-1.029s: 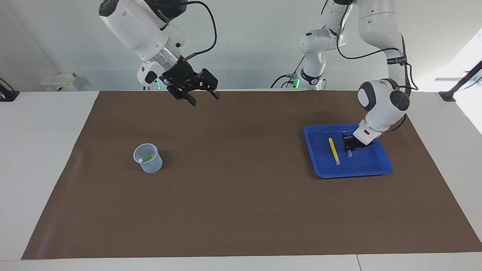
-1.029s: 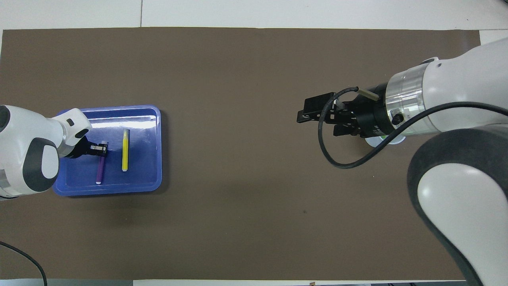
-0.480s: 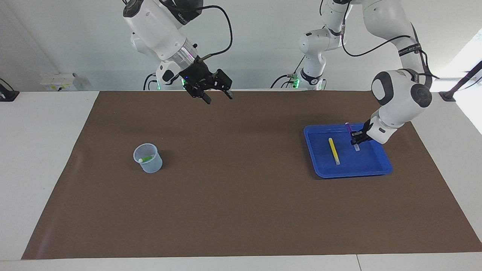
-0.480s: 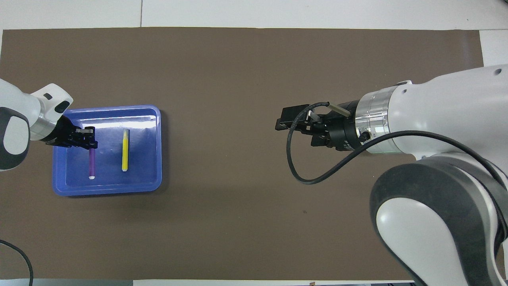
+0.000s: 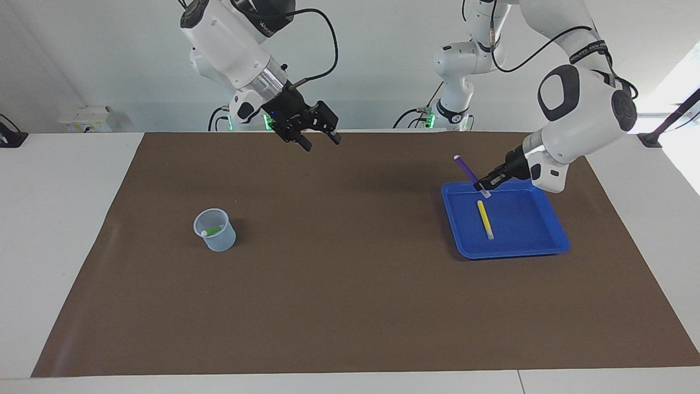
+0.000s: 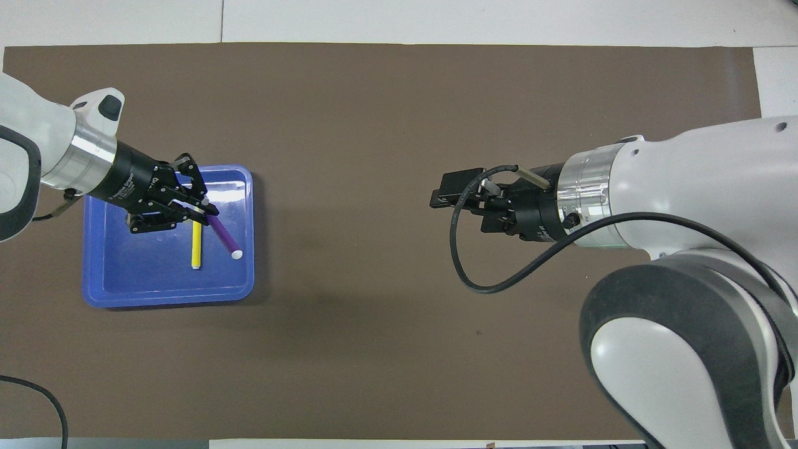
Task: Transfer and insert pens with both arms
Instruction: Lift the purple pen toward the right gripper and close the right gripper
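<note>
My left gripper (image 5: 484, 185) (image 6: 202, 212) is shut on the purple pen (image 5: 465, 167) (image 6: 224, 237). It holds the pen tilted in the air over the blue tray's (image 5: 547, 251) (image 6: 168, 298) edge on the side toward the table's middle. The yellow pen (image 5: 484, 219) (image 6: 196, 249) lies flat in the tray. A green pen (image 5: 210, 230) leans inside the clear cup (image 5: 214, 230) toward the right arm's end. My right gripper (image 5: 319, 140) (image 6: 449, 202) hangs open and empty in the air over the middle of the brown mat. In the overhead view the right arm hides the cup.
A brown mat (image 5: 350, 284) (image 6: 374, 93) covers most of the white table. My two white arms with green-lit bases (image 5: 432, 117) stand at the robots' edge. A cream box (image 5: 85, 119) sits off the mat at the right arm's end.
The left gripper has lifted the purple pen out of the tray and swung it, tilted, toward the table's middle. The right gripper has shifted slightly toward the middle.
</note>
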Action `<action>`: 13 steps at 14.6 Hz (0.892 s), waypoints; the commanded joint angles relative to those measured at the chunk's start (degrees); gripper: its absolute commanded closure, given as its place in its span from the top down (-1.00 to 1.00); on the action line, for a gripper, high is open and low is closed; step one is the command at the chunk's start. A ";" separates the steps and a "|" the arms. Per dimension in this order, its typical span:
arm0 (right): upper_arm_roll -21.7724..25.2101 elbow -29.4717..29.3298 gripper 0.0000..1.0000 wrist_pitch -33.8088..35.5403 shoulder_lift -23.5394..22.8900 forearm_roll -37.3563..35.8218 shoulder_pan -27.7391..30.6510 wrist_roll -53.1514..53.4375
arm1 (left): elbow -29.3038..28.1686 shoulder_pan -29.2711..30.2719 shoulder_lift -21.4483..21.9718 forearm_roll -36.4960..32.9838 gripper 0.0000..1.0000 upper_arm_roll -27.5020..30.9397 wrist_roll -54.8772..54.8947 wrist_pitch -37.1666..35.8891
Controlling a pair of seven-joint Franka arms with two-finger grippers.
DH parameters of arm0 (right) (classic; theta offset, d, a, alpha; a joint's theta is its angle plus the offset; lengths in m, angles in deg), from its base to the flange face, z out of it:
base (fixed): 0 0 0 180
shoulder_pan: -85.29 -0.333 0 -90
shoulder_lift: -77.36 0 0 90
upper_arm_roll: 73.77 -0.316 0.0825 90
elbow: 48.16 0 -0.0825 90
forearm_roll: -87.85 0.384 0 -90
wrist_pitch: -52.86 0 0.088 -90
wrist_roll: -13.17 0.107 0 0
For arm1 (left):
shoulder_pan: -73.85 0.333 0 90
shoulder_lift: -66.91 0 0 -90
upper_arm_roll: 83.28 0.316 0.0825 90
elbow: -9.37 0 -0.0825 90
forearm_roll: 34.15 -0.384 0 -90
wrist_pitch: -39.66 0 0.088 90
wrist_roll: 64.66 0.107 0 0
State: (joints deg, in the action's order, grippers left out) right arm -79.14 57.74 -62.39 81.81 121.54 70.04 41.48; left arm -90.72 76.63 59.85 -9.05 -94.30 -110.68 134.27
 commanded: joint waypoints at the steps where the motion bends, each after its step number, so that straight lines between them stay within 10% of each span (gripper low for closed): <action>1: 0.01 1.85 0.86 -1.81 1.44 2.61 -0.14 0.52 | -0.37 -0.49 2.05 8.01 -1.00 -1.71 -16.05 1.09; 6: 0.01 2.72 0.86 -6.46 1.53 2.61 -2.15 1.92 | -6.24 -6.46 5.74 17.60 -1.00 -3.83 -40.87 15.57; 13: 0.01 5.18 0.84 -15.88 1.27 2.61 -6.03 5.09 | -17.06 -16.49 12.42 27.89 -1.00 -3.83 -48.46 31.86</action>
State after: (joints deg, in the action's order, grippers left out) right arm -79.19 60.58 -76.36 81.84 122.90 63.86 47.16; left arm -103.27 60.48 68.28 15.41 -98.87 -158.43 163.78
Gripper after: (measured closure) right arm 0.075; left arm 0.833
